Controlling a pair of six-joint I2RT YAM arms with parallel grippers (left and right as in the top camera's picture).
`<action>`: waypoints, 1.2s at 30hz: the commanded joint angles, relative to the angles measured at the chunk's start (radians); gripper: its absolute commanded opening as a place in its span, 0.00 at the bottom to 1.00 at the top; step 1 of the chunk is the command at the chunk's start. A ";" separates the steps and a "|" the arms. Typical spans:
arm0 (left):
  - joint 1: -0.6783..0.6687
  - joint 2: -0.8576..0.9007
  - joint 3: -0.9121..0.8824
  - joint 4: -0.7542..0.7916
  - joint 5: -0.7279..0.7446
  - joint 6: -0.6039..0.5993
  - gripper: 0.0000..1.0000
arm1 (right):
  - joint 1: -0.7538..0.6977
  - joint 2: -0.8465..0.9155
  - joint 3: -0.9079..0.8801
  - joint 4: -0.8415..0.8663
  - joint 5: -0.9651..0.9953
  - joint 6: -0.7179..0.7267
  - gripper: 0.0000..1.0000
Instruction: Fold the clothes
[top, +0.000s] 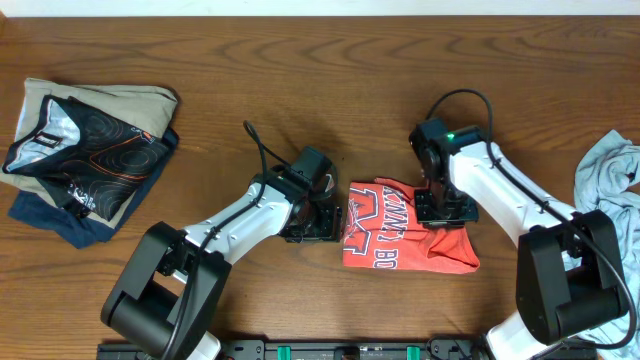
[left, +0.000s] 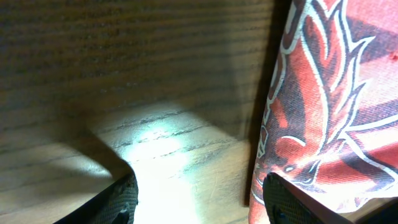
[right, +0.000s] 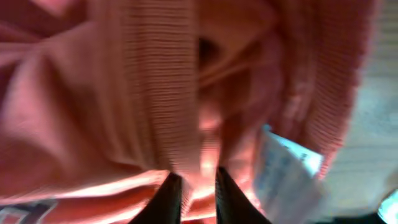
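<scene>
Left fingers (left: 118, 202) apart over bare bench (top: 300, 80) beside the T-shirt (top: 400, 235), right fingers (right: 169, 199) nearly together against its cloth, grip unclear; a shallow pinch could slip and spoil the fold.

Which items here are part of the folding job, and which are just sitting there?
In the job:
- coral-red T-shirt, centre, partly folded
- pale grey-blue shirt, crumpled at the right edge

Lying about:
- stack of dark and khaki garments, top left, looks already folded, nothing touching it
</scene>
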 joint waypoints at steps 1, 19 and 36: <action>0.000 0.006 0.006 -0.018 -0.013 0.010 0.66 | -0.016 -0.005 -0.005 -0.001 0.122 0.051 0.21; 0.006 -0.076 0.043 0.330 -0.020 0.085 0.66 | -0.105 -0.187 0.109 -0.132 -0.296 -0.209 0.25; 0.006 0.131 0.073 0.506 -0.058 0.117 0.65 | 0.057 -0.186 -0.101 -0.053 -0.439 -0.188 0.24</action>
